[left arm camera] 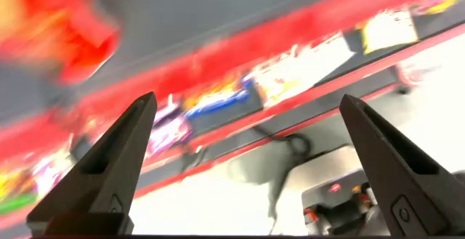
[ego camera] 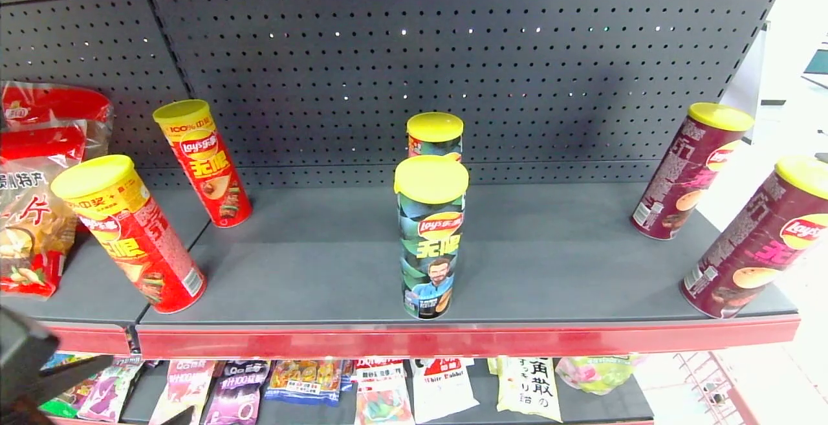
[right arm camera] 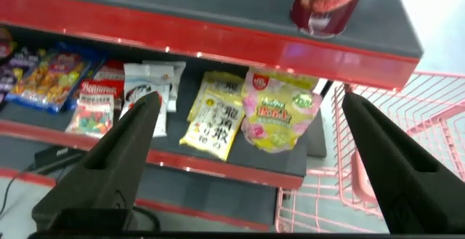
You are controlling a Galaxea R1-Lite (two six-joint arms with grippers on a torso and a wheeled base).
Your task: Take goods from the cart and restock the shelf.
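Grey shelf (ego camera: 323, 270), head view. Six lidded cans stood on it, well apart by colour:
- 2 red cans at 9 o'clock, front (ego camera: 129, 234) and rear (ego camera: 202, 163).
- 2 green cans at centre, front (ego camera: 430, 237) just ahead of rear (ego camera: 435, 135).
- 2 maroon cans at 3 o'clock, rear (ego camera: 692, 169) and front (ego camera: 753, 237).

Snack bags (ego camera: 32, 205) sat at the far 9 o'clock edge. Lower shelf (ego camera: 601, 405), 6 o'clock, held a row of flat packs (ego camera: 381, 386). L gripper (left arm camera: 248, 99): jaws released, nothing betw. them, near the red shelf lip (left arm camera: 218, 57). R gripper (right arm camera: 251, 97): jaws released, empty, facing the lower shelf. Pink wire cart (right arm camera: 312, 203) stood beside the shelf end, approx. 5 o'clock.
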